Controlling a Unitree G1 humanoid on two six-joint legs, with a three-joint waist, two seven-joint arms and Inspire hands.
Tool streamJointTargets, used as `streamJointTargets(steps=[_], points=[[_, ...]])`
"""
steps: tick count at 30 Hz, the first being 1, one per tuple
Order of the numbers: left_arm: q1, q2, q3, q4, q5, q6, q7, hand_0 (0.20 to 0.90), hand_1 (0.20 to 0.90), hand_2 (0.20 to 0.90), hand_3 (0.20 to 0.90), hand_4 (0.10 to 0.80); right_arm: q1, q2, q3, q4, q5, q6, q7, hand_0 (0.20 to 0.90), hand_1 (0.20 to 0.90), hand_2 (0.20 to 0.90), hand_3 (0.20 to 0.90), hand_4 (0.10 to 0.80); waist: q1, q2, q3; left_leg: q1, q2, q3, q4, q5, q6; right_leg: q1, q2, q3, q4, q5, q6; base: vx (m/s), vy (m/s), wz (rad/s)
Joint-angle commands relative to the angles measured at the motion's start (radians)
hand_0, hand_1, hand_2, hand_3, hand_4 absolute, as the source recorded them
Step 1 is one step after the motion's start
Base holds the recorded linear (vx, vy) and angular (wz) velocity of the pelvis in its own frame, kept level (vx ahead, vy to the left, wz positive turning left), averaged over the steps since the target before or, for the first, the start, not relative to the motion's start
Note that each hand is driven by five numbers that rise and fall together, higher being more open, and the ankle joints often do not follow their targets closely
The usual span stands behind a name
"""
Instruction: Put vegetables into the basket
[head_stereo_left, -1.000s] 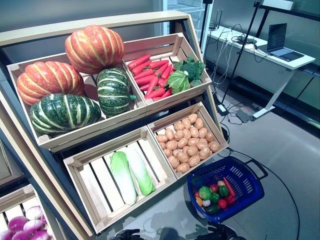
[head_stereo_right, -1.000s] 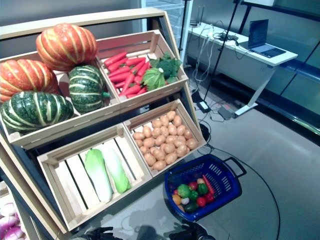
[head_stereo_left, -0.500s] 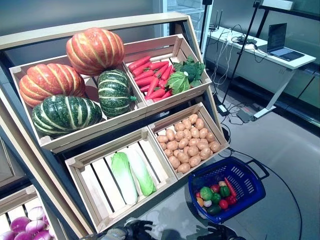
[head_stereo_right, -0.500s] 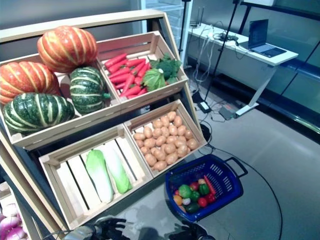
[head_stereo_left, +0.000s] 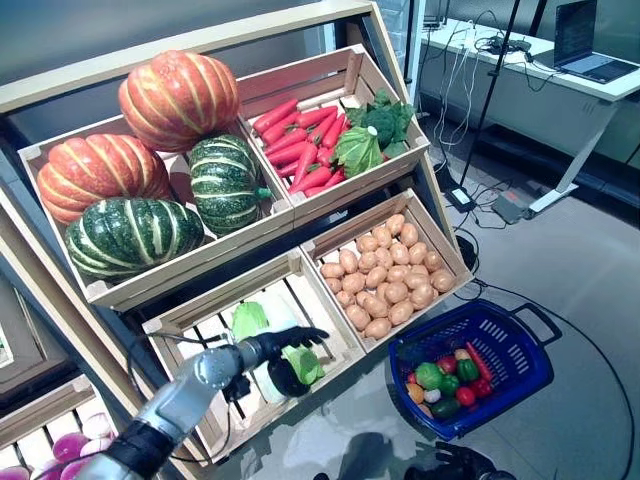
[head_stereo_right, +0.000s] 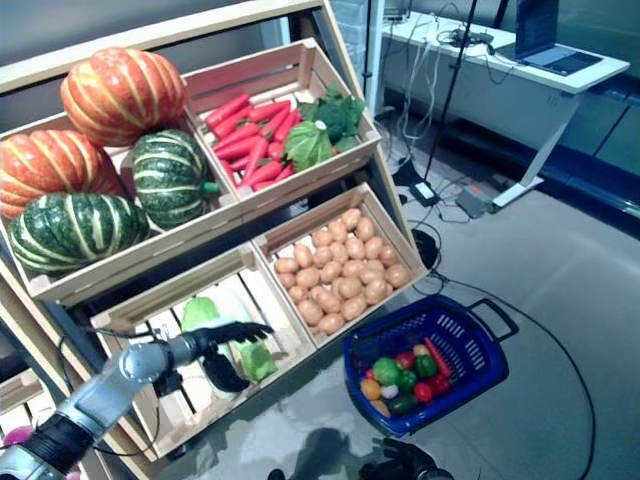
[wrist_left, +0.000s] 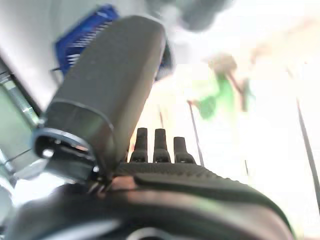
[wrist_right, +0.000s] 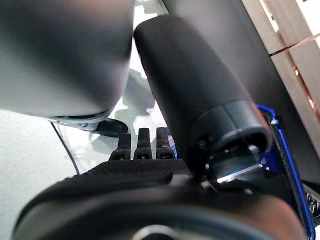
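Note:
My left hand (head_stereo_left: 272, 346) reaches into the lower left wooden crate (head_stereo_left: 185, 312) of the stand. Its fingers are straight and its thumb is spread, just over two pale green cabbages (head_stereo_left: 249, 319). It holds nothing. In the left wrist view the fingers (wrist_left: 155, 146) point at a green cabbage (wrist_left: 210, 94). The blue basket (head_stereo_left: 504, 334) stands on the floor at the lower right and holds small green, red and orange vegetables (head_stereo_left: 445, 378). My right hand (head_stereo_left: 457, 463) is low near the basket's near side, and in the right wrist view its fingers (wrist_right: 140, 146) are straight.
The slanted wooden stand (head_stereo_left: 352, 200) has crates of produce above and to the right of my left hand. A white desk (head_stereo_left: 560, 85) with cables stands behind at the right. Grey floor (head_stereo_left: 580, 280) surrounds the basket.
My left arm has risen from the bottom edge into the lower left crate, with the hand now over the cabbages. The camera has shifted a little.

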Motion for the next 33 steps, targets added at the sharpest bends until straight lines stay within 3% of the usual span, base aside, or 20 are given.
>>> streamJointTargets(steps=[1,8,15,21,22,25,26,33], points=[[-0.128,0.137,0.091,-0.063,0.211,-0.013,0.032,0.9,0.9,0.9,0.9,0.8,-0.019,-0.004,-0.023,0.019,0.015,-0.083,0.025,0.9,0.9,0.9,0.9,0.8,0.009,-0.043,-0.013,-0.036,0.002,-0.105,0.002,-0.031,-0.035,0.043,-0.073,-0.067,0.007,-0.018,0.065,0.009,-0.044,0.06],[-0.099,0.252,0.147,-0.04,0.453,-0.049,0.118,0.9,0.9,0.9,0.9,0.8,0.0,-0.013,-0.034,0.013,0.044,-0.085,0.031,0.9,0.9,0.9,0.9,0.8,0.02,-0.047,-0.012,-0.043,0.003,-0.111,0.002,-0.027,-0.042,0.043,-0.07,-0.083,0.007,-0.018,0.062,0.01,-0.029,0.09],[-0.106,0.265,0.096,0.06,0.668,-0.038,0.206,0.9,0.9,0.9,0.9,0.8,-0.007,-0.026,-0.017,0.007,0.051,-0.08,0.033,0.9,0.9,0.9,0.9,0.8,0.012,-0.048,0.003,-0.051,0.006,-0.106,0.002,-0.022,-0.046,0.03,-0.063,-0.083,0.007,-0.015,0.057,0.015,-0.006,0.03],[-0.159,0.267,0.037,0.163,0.697,-0.049,0.476,0.9,0.9,0.9,0.9,0.8,-0.033,-0.058,0.004,-0.017,0.07,-0.084,0.028,0.9,0.9,0.9,0.9,0.8,-0.003,-0.044,0.052,-0.085,0.01,-0.099,0.002,-0.011,-0.053,-0.006,-0.054,-0.077,0.007,-0.008,0.047,-0.035,0.006,-0.01],[-0.195,0.267,0.012,0.2,0.692,-0.053,0.591,0.9,0.9,0.9,0.9,0.8,-0.054,-0.07,0.014,-0.026,0.079,-0.098,0.034,0.9,0.9,0.9,0.9,0.8,-0.009,-0.043,0.079,-0.103,0.011,-0.097,0.002,-0.004,-0.055,-0.025,-0.051,-0.074,0.007,-0.003,0.041,-0.156,0.015,-0.01],[-0.269,0.262,-0.026,0.286,0.69,-0.084,0.755,0.9,0.9,0.9,0.9,0.8,-0.095,-0.088,0.029,-0.042,0.099,-0.115,0.041,0.9,0.9,0.9,0.9,0.8,-0.016,-0.043,0.131,-0.136,0.014,-0.099,0.002,0.012,-0.058,-0.056,-0.042,-0.067,0.015,0.003,0.028,-0.177,0.013,0.01],[-0.311,0.253,-0.043,0.349,0.679,-0.113,0.862,0.9,0.9,0.9,0.9,0.8,-0.121,-0.096,0.04,-0.055,0.107,-0.122,0.042,0.9,0.9,0.9,0.9,0.8,-0.022,-0.043,0.164,-0.158,0.016,-0.102,0.002,0.026,-0.059,-0.084,-0.036,-0.057,0.033,0.001,0.02,-0.208,0.015,-0.02],[-0.529,0.218,-0.17,0.585,0.687,-0.151,1.113,0.9,0.9,0.9,0.9,0.8,-0.222,-0.13,0.089,-0.079,0.145,-0.163,0.047,0.9,0.9,0.9,0.9,0.8,-0.038,-0.054,0.283,-0.26,0.018,-0.102,0.017,0.069,-0.074,-0.183,-0.018,-0.04,0.078,-0.004,0.005,-0.173,0.009,-0.07]])
